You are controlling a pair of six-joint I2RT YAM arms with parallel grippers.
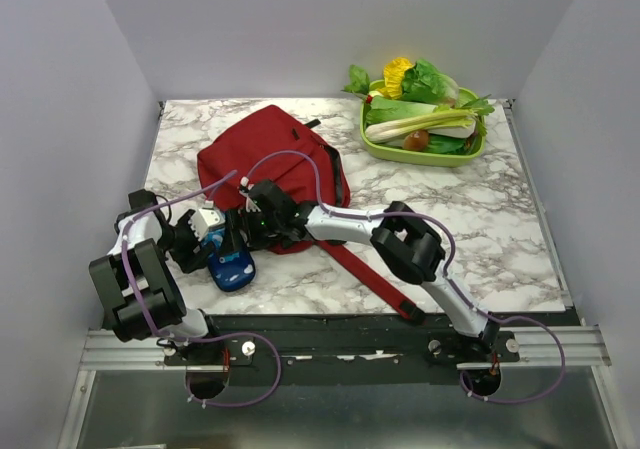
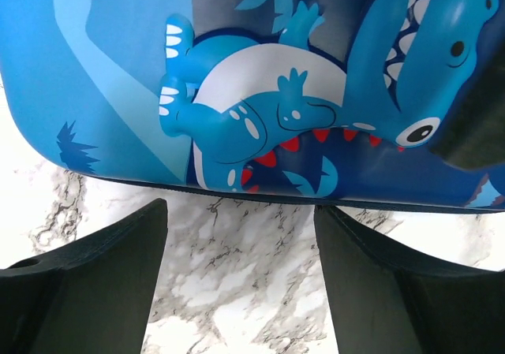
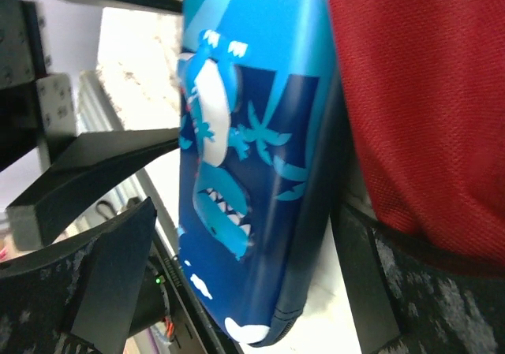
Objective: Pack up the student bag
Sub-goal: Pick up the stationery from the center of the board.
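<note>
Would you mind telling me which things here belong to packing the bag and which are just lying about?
For the job: student bag; blue pencil case beside it, likely to go in.
Lying about: green tray of vegetables, far right.

Left claw open, right claw spread wide, arms bent toward each other

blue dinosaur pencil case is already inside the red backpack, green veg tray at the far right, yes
No: the top view shows the dinosaur pencil case lying on the table beside the red backpack, not inside it. The tray part holds.
</note>
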